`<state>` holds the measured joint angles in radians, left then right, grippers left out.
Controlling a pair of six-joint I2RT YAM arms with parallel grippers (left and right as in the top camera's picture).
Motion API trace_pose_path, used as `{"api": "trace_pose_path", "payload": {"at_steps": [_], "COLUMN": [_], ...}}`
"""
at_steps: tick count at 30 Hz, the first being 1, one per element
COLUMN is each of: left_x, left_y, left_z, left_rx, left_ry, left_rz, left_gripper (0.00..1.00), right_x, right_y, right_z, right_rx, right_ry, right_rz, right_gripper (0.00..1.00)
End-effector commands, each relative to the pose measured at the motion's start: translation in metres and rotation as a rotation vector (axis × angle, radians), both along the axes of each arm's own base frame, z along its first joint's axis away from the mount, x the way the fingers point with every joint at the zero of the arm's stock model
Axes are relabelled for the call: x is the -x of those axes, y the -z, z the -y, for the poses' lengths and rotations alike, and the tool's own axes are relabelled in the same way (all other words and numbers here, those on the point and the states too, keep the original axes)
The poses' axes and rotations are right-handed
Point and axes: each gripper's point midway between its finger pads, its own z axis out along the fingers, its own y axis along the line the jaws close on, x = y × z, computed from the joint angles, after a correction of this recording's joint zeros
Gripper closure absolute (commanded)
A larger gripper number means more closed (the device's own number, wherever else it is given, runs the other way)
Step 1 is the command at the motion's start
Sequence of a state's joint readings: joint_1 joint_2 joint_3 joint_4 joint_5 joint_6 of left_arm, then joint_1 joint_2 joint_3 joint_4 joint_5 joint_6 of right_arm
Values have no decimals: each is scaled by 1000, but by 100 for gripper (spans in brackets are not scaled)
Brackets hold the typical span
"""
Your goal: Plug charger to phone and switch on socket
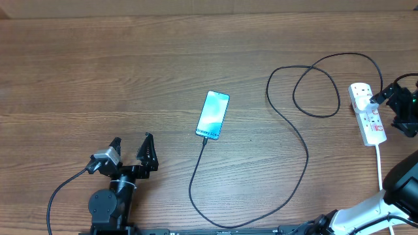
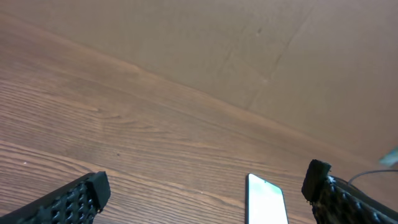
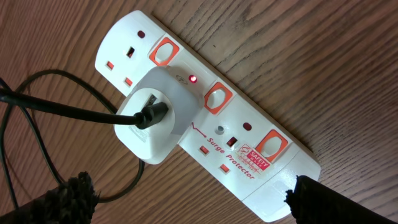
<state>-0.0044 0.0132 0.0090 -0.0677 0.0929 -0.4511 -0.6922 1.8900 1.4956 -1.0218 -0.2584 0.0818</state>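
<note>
The table (image 1: 98,65) is seen as matt, grained wood — the socket (image 3: 255,162) as smooth, glossy white plastic, the charger's cable as matt black.

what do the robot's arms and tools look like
The left arm is black with round joint housings; the right arm adds a white link. The left tool has two tapered black fingers with dimpled pads, a small grey camera box beside it and a black cable trailing off. The right tool is black too, with a green light near it.
</note>
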Motion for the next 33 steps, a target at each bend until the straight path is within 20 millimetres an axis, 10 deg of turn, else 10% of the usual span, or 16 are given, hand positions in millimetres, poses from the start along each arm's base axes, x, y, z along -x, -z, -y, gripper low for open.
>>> {"api": "trace_pose_path", "payload": {"at_steps": [1, 9, 33], "left_x": [0, 0, 0], "left_y": [1, 2, 2], "left_z": [-5, -10, -10], "left_rx": [-78, -416, -431], "left_ry": [-19, -26, -24], "left_rz": [6, 25, 27], "left_gripper": [0, 0, 0], "right_x": [0, 0, 0], "right_y": [0, 0, 0], "right_z": [-1, -1, -1], "right_rx": [-2, -2, -2], "right_ry": [-5, -5, -5], "right_rz": [5, 5, 5], "right_gripper": [0, 0, 0]}}
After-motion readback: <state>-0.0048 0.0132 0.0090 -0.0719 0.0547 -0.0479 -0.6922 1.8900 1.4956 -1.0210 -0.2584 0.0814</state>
